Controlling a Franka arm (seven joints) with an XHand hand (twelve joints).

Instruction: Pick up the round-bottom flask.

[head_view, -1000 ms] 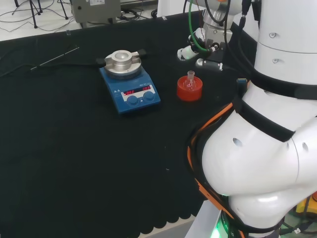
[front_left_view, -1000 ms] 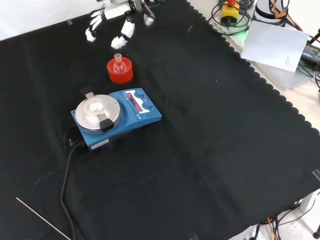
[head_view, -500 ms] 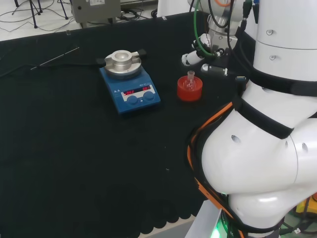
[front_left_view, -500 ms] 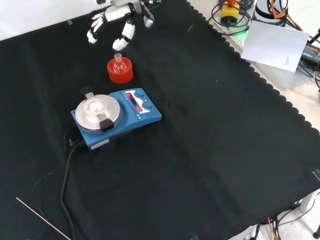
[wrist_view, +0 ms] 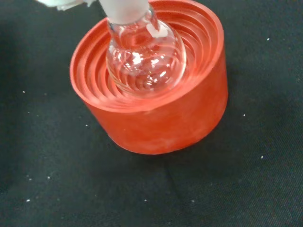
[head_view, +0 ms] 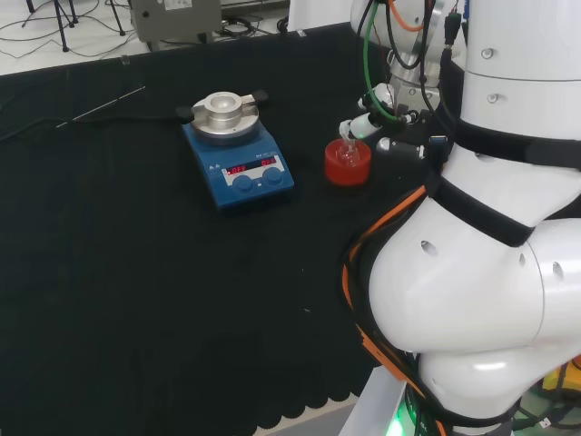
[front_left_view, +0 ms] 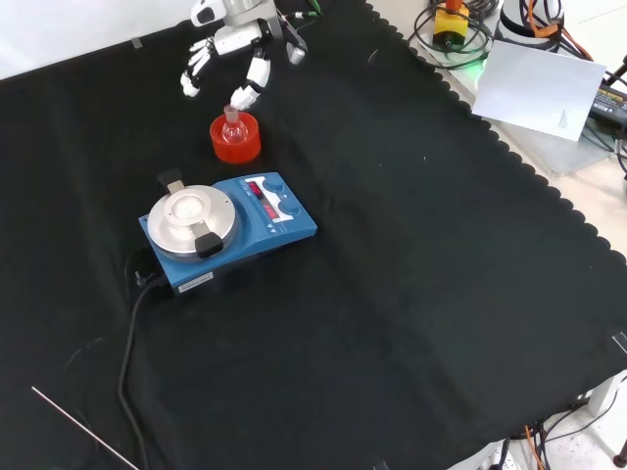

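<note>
— Where does the flask sit from the hand?

— In the front view I see the black cloth [front_left_view: 411, 294], then the blue hotplate [front_left_view: 227, 230]; just beyond it the red ribbed stand [front_left_view: 235, 139] cups the flask [front_left_view: 232, 122], neck upright. My hand [front_left_view: 227, 44] hovers just beyond and above, fingers spread, holding nothing, one fingertip close by the neck.

— Surfaces?

— Clear, smooth, round glass [wrist_view: 144, 56] in a ridged red stand [wrist_view: 156, 118].

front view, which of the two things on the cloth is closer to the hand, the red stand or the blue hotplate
The red stand holding the round-bottom flask: it sits right under the hand. The blue hotplate lies farther down the cloth.
</note>
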